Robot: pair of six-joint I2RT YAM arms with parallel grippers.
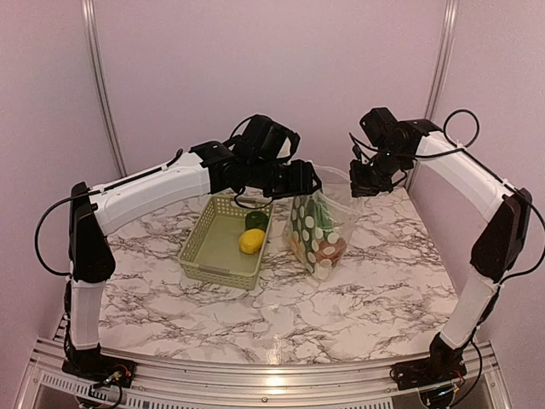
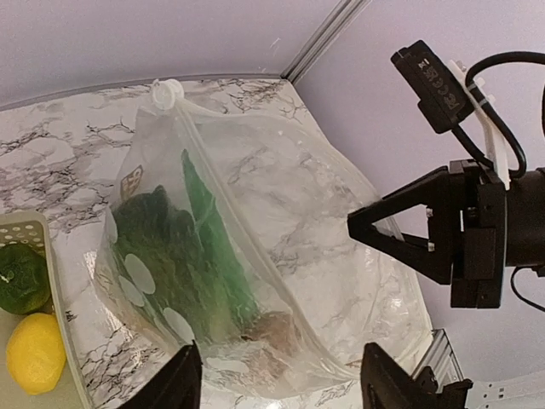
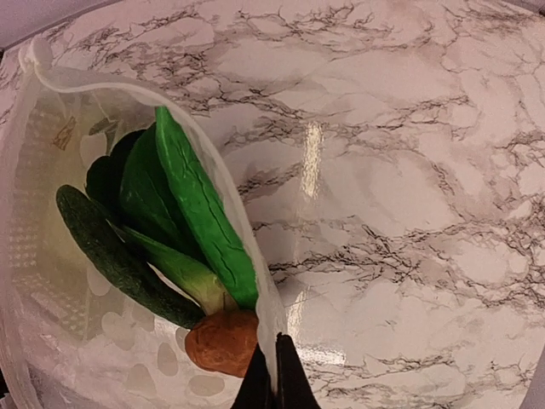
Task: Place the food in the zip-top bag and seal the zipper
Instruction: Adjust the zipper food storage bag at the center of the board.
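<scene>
The clear polka-dot zip-top bag stands open right of the basket. It holds a bright green leafy vegetable, a dark green cucumber and a brown round piece. My right gripper is shut on the bag's mouth edge and holds it up. My left gripper is open and empty, hovering over the bag's mouth. The bag's white slider sits at the far end of the mouth. A yellow fruit and a dark green piece lie in the basket.
The pale green lattice basket sits left of the bag, under my left arm. The marble table is walled at the back and on both sides. The right gripper's black fingers show in the left wrist view.
</scene>
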